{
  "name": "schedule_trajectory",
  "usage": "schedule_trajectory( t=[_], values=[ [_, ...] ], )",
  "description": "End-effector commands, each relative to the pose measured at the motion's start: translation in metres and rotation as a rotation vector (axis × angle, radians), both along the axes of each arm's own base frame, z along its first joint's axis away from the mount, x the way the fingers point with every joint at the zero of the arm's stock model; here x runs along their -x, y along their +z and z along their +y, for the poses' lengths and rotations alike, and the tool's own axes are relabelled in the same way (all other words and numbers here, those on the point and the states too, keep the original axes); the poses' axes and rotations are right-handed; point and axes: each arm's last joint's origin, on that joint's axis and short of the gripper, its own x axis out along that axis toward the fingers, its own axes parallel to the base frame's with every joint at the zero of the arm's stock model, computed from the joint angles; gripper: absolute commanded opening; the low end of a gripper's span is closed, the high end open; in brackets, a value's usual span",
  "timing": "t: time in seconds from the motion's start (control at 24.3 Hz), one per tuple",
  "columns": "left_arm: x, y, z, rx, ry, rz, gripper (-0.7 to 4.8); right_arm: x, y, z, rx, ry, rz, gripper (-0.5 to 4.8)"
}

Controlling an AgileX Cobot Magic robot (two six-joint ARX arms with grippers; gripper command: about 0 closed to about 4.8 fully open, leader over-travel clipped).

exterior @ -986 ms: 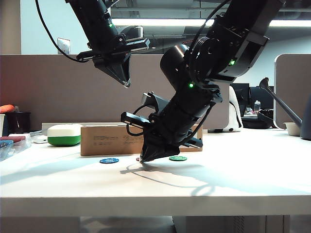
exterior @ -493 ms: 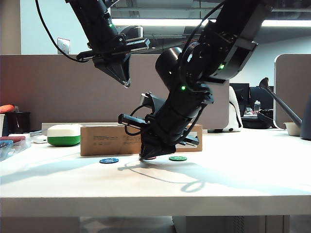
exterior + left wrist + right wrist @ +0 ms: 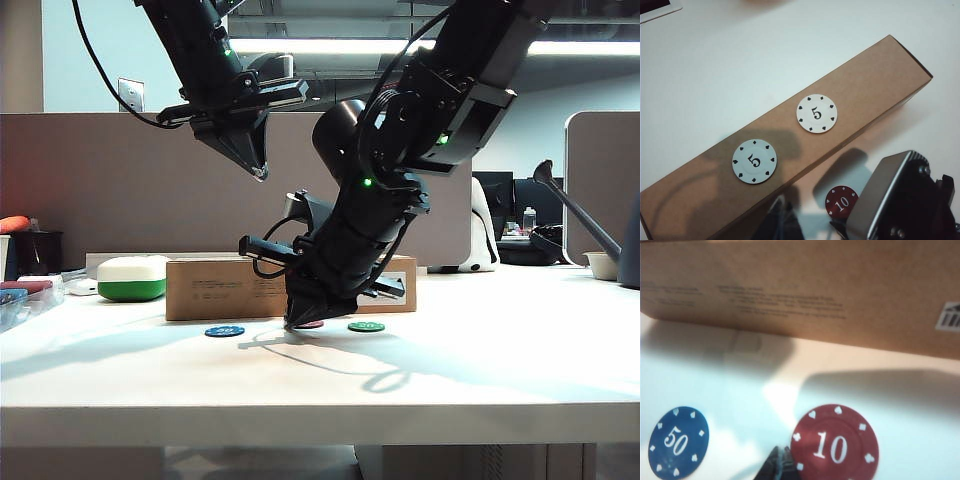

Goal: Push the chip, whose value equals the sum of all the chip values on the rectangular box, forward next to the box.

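Note:
The dark-red chip (image 3: 835,444), marked 10, lies on the white table a short way in front of the rectangular box (image 3: 800,290). My right gripper (image 3: 780,466) is shut, its tip on the table and touching the chip's left edge. From the exterior view the right gripper (image 3: 292,324) leans steeply down with the chip (image 3: 310,324) just beside its tip, before the box (image 3: 225,288). Two white chips marked 5 (image 3: 817,113) (image 3: 754,161) rest on the box top (image 3: 865,80). My left gripper (image 3: 257,168) hangs shut, high above the box, holding nothing.
A blue chip marked 50 (image 3: 678,441) lies left of the red one, and a green chip (image 3: 366,326) lies right of it. A white-and-green case (image 3: 132,277) stands left of the box. A watering can (image 3: 600,235) stands at the far right.
My right arm has leaned further toward the box, and its tip has slid the red chip closer to the box front. The left arm has not moved.

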Motion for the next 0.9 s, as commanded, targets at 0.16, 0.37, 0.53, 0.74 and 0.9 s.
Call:
schedule_trajectory(
  t=[0.16, 0.37, 0.53, 0.74, 0.9],
  values=[
    [0.001, 0.003, -0.001, 0.008, -0.004, -0.014, -0.05, 0.010, -0.018, -0.010, 0.128, -0.020, 0.133, -0.05],
    [0.001, 0.003, -0.001, 0.008, -0.004, -0.014, -0.05, 0.011, -0.017, -0.011, 0.150, -0.039, 0.129, -0.05],
    [0.001, 0.003, -0.001, 0.008, -0.004, -0.014, -0.05, 0.011, -0.012, -0.013, 0.186, -0.077, 0.107, -0.05],
    [0.001, 0.003, -0.001, 0.008, -0.004, -0.014, -0.05, 0.007, -0.006, -0.016, 0.191, -0.113, 0.068, -0.05],
    [0.001, 0.003, -0.001, 0.008, -0.004, -0.014, -0.05, 0.007, -0.006, -0.015, 0.187, -0.110, 0.069, -0.05]
  ],
)
